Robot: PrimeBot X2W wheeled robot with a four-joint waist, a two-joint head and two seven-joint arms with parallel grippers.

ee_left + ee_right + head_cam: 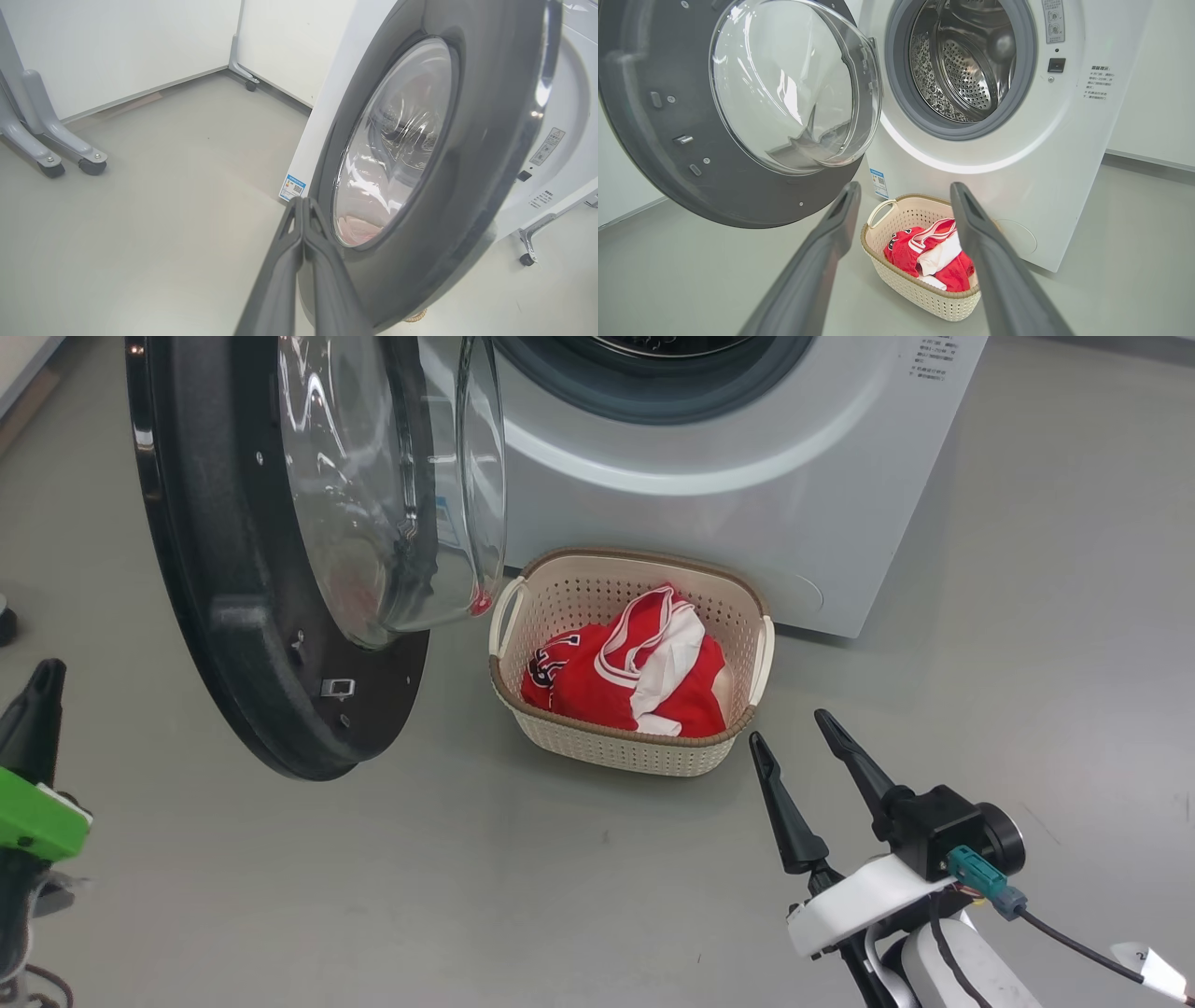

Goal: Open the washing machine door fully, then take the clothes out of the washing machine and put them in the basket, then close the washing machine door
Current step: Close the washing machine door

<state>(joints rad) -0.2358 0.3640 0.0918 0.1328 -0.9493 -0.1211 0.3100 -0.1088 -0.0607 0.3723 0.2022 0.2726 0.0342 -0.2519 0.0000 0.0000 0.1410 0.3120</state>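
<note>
All clothes (597, 683) lay in the basket (618, 749), so the right tool (789, 726) stood released, the clenched left tool (302, 200) by the door (472, 210) for closing.

Left fingers (35, 719) pressed together, pointing up; right fingers (787, 803) spread wide, angled up-left.

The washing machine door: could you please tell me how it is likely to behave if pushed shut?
The washing machine door would probably swing as one rigid piece, since its black rim looks thick. That rim's gloss may let the shut left claw slip. The bulging glass bowl suggests some weight.
</note>
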